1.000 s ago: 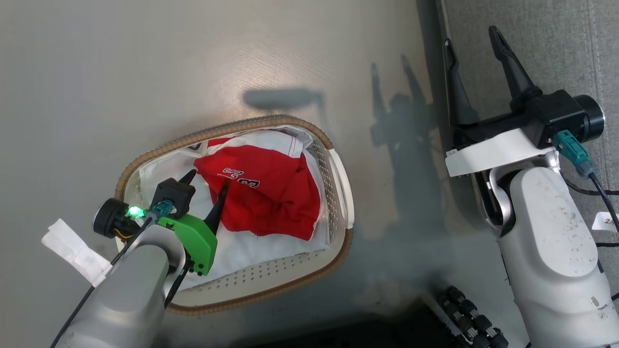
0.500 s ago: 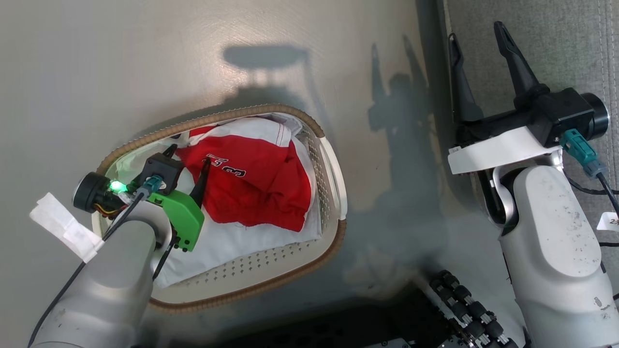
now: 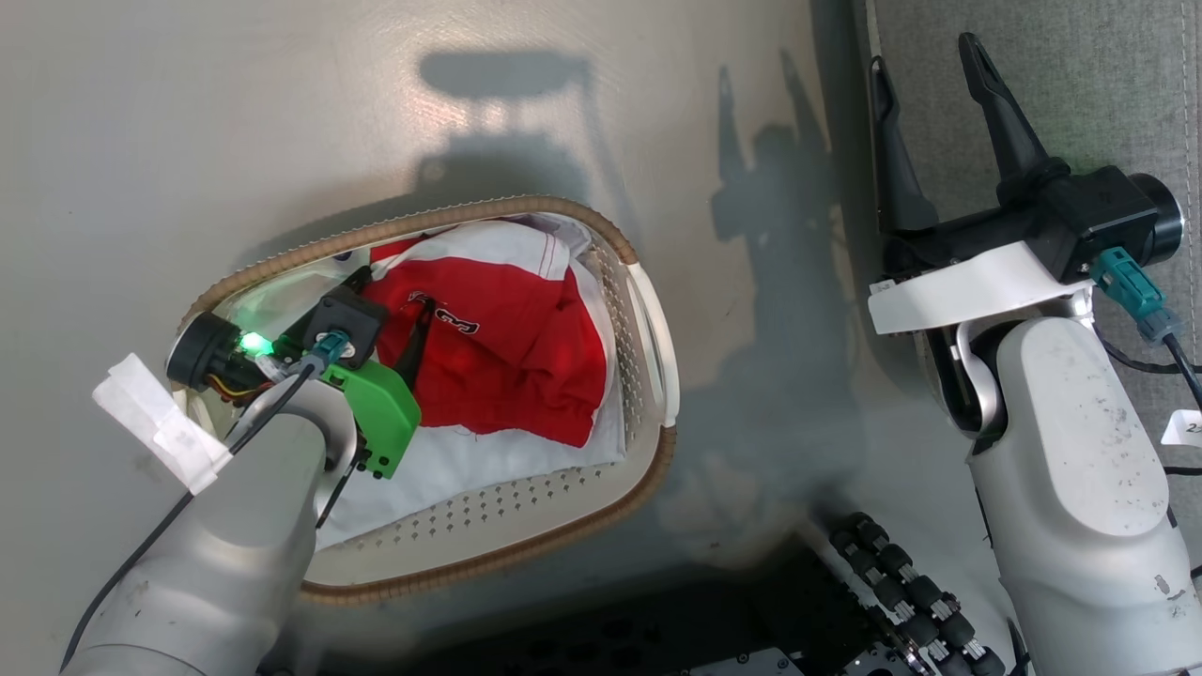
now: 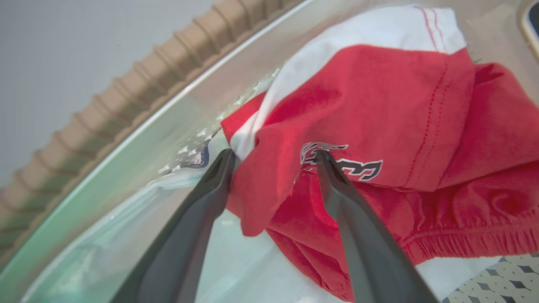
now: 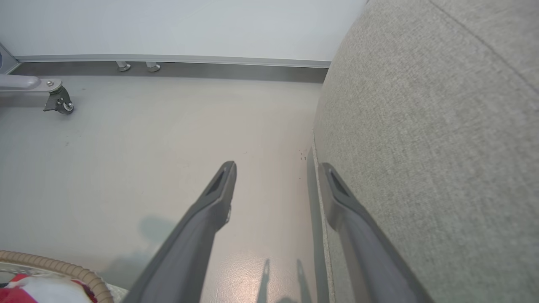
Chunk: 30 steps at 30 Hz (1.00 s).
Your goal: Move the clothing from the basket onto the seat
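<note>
Left gripper [image 4: 274, 153] in the basket [image 3: 526, 554], jaws open astride a fold of the clothing [image 4: 358, 105] — the bundle's bulk trails off to its 3 o'clock. Right gripper [image 3: 925, 56] open, empty, at 2 o'clock by the seat [image 3: 1080, 75] — left is clearly nearer.

Pale grey floor [image 3: 282, 113], white liner cloth [image 3: 488, 455], caster wheel [image 5: 63, 105] on metal leg [image 5: 21, 83] nr baseboard [image 5: 189, 69]

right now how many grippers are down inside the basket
1. The left gripper is in the basket, open astride a fold of the clothing; the right gripper hangs outside it, beside the seat.
</note>
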Tool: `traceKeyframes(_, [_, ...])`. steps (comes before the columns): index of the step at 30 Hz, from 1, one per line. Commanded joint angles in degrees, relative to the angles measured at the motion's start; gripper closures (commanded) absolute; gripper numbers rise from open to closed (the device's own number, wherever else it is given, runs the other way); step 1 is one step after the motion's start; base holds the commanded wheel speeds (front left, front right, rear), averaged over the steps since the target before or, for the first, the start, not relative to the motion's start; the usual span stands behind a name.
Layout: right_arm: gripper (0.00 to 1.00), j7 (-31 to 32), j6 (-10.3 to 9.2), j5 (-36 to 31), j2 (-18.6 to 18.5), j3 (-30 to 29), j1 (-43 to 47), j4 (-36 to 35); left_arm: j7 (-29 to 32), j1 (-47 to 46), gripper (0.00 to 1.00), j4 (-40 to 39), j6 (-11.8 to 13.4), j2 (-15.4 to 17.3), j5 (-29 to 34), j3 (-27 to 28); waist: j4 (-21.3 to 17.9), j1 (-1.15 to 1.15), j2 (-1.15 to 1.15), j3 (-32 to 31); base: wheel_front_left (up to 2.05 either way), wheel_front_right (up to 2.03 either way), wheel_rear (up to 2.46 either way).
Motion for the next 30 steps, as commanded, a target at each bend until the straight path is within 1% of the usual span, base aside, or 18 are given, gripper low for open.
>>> traceKeyframes(1, [0.00,-0.27,-0.08,0.32,-0.18,-0.02,-0.59,-0.18,-0.19,-1.03,0.00,0.34,-0.16,-0.26,-0.93,-1.02,0.01,-0.01,0.00,0.15,0.00,0.00,0.00])
traceKeyframes(6, [0.00,-0.27,-0.08,0.14,-0.18,-0.14,-0.58,-0.05,-0.12,-1.86,0.00,0.02,-0.17,-0.23,-2.41,-3.07,0.14,-0.01,0.00,0.25,0.00,0.00,0.00])
traceKeyframes(7, [0.00,-0.27,-0.08,0.06,-0.18,-0.17,-0.63,0.05,-0.12,-1.98,0.16,-0.26,-0.18,-0.17,-2.54,-3.46,0.20,-0.01,0.00,0.19,0.00,0.00,0.00])
traceKeyframes(8, [0.00,-0.27,-0.08,0.02,-0.18,-0.19,-0.68,0.14,-0.12,-2.02,0.60,-0.41,-0.18,-0.09,-2.76,-3.66,0.25,-0.01,0.00,0.11,0.00,0.00,0.00])
traceKeyframes(9, [0.00,-0.27,-0.08,-0.02,-0.18,-0.20,-0.71,0.24,-0.12,-2.06,1.00,-0.59,-0.18,0.05,-2.96,-3.90,0.32,-0.01,0.00,-0.02,0.00,0.00,0.00])
traceKeyframes(17, [0.00,-0.27,-0.08,0.56,-0.19,0.05,-0.41,1.33,-0.12,0.05,1.00,-0.60,-0.17,1.25,-4.36,-3.60,0.49,-0.01,0.00,-2.98,0.00,0.00,0.00])
traceKeyframes(20, [0.00,-0.27,-0.08,0.68,-0.18,0.06,0.05,1.87,-0.12,0.68,1.00,-0.13,0.06,1.57,-3.76,-1.76,0.64,-0.01,0.00,-4.95,0.00,0.00,0.00])
traceKeyframes(26, [0.00,-0.27,-0.08,1.10,-0.20,0.34,1.25,3.16,-0.12,3.06,1.00,1.78,1.33,2.59,-2.55,2.06,1.03,-0.01,0.00,-9.32,0.00,0.00,0.00])
traceKeyframes(30, [0.00,-0.27,-0.08,1.60,-0.19,0.63,1.63,3.97,-0.12,4.30,1.00,1.71,1.19,2.95,-1.82,4.20,1.24,-0.01,0.00,-12.02,0.00,0.00,0.00])
